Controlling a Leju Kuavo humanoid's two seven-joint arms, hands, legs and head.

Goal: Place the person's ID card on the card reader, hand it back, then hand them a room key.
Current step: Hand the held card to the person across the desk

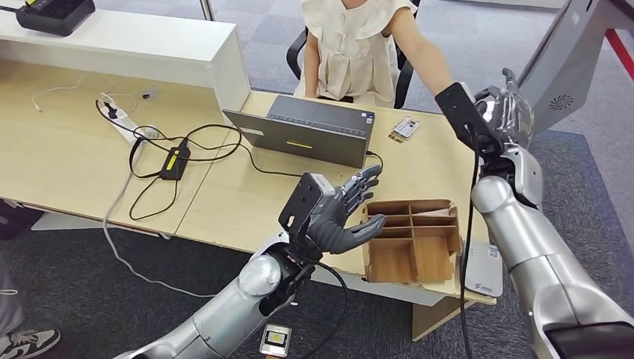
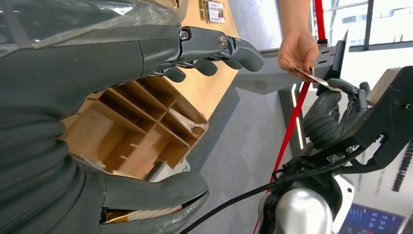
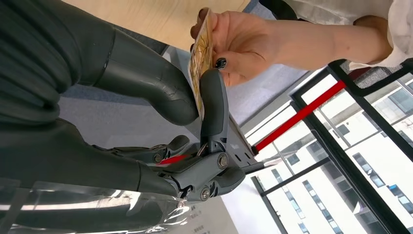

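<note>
The left robot hand point(image 1: 340, 217) hovers with fingers spread and empty above the near table point(image 1: 247, 202) edge, just beside the wooden divider tray point(image 1: 413, 239). Farther out, the right robot hand point(image 3: 204, 105) is raised beyond the table corner, pinching a card point(image 3: 201, 53) between thumb and finger while the person's hand point(image 3: 238, 41) also holds it. Judgement: this is a handover; its direction cannot be determined. Whether the room key step is under way cannot be determined either. The card reader cannot be identified with certainty; a small card point(image 1: 404, 129) lies near the laptop point(image 1: 310, 131).
</note>
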